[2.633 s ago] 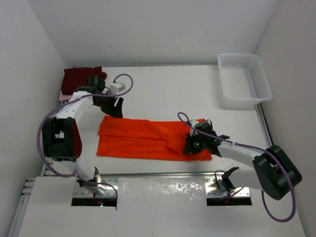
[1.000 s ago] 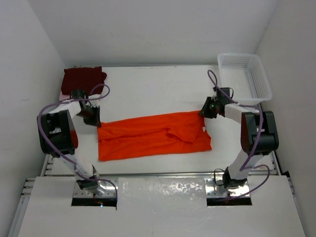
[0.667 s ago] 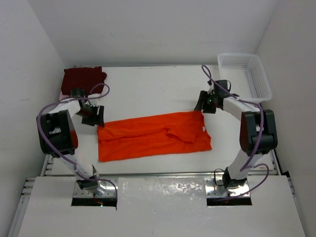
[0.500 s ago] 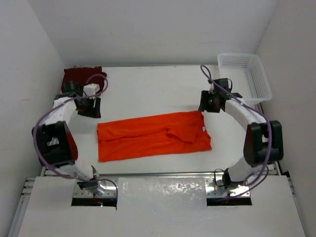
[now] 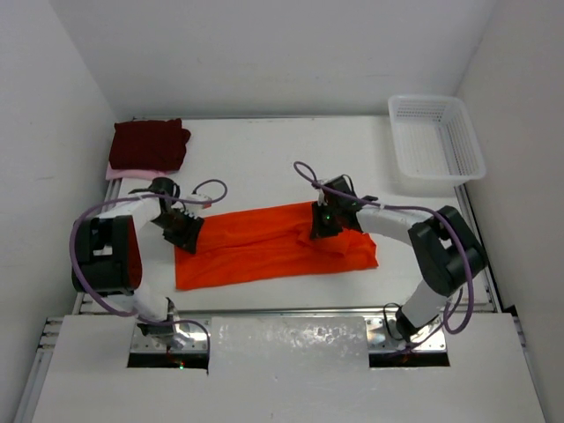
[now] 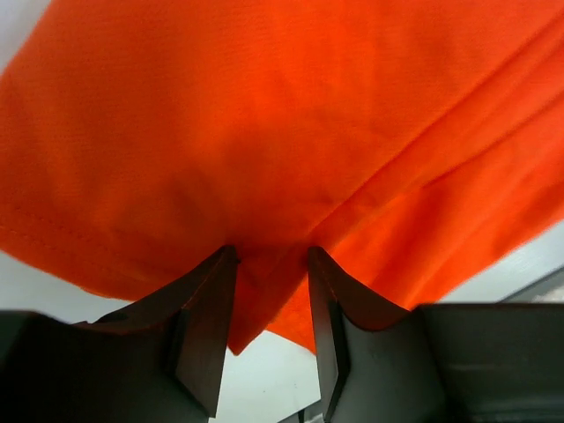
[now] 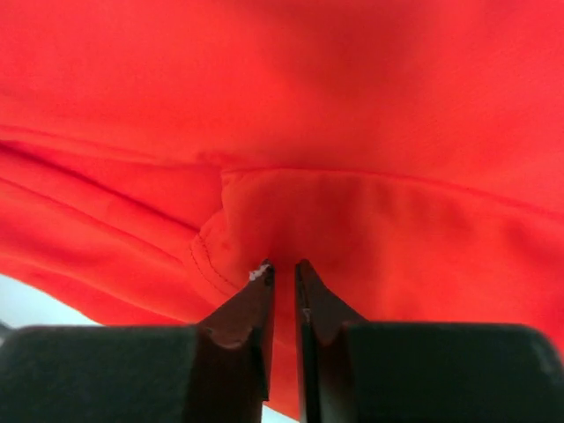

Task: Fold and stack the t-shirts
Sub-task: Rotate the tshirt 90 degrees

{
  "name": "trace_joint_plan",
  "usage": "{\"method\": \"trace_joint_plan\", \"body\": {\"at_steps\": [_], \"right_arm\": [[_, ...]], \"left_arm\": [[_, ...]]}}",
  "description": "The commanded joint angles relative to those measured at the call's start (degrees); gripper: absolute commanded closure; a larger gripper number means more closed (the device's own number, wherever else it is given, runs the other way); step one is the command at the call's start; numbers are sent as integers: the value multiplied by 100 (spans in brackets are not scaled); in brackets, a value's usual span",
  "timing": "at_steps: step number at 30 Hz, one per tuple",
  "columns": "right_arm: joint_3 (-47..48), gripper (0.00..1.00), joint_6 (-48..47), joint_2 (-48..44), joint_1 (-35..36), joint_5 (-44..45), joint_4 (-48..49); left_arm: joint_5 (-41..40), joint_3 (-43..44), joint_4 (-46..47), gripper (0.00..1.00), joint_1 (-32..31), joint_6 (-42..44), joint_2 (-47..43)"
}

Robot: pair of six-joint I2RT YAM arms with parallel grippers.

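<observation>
T-shirt [image 5: 264, 248] (orange) nipped: neither pincer

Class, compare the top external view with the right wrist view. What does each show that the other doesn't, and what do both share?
Top external only: the maroon shirt lying on the pink shirt, the basket and the left gripper.
Right wrist only: the right gripper with its fingers almost together, at the cloth by a stitched hem.
Both: the orange shirt and the right gripper on it.
</observation>
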Motion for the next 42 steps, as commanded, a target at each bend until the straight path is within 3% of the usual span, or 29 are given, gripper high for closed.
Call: {"method": "trace_joint_plan", "body": {"at_steps": [1, 9, 16, 17, 20, 23, 27, 31, 38, 40, 42], "right_arm": [[-298, 89, 568, 75, 131, -554, 769], [-135, 93, 97, 322, -27, -195, 140], [1150, 68, -547, -697, -158, 367, -1372], [1168, 58, -486, -1011, -255, 490, -1539], [888, 49, -143, -1496, -799, 421, -2102], [-137, 44, 15, -2217, -1187, 596, -2498], [-1089, 38, 244, -2877, -1494, 502, -2254], [-1590, 38, 446, -2607, -1872, 325, -1482], [-1925, 42, 490, -1650, -1952, 272, -602], [-1891, 47, 499, -1368, -1952, 166, -434], [-1733, 59, 482, -1016, -1952, 174, -337]], "left_arm": [[-462, -64, 274, 64, 32, -3, -26], [-252, 75, 117, 64, 32, -12, 44], [555, 1102, -788, 49, 32, 216, -403], [661, 1435, -963, 47, 41, 251, -534], [917, 2016, -957, 42, 129, 43, -685], [479, 2106, -292, 30, 392, -582, -545], [-488, 2027, 238, 29, 551, -785, 175], [-639, 1957, 739, 30, 595, -943, 921], [-499, 1712, 977, 30, 595, -1040, 994], [-516, 1553, 977, 31, 595, -997, 967], [-595, 1430, 977, 32, 621, -961, 897]]}}
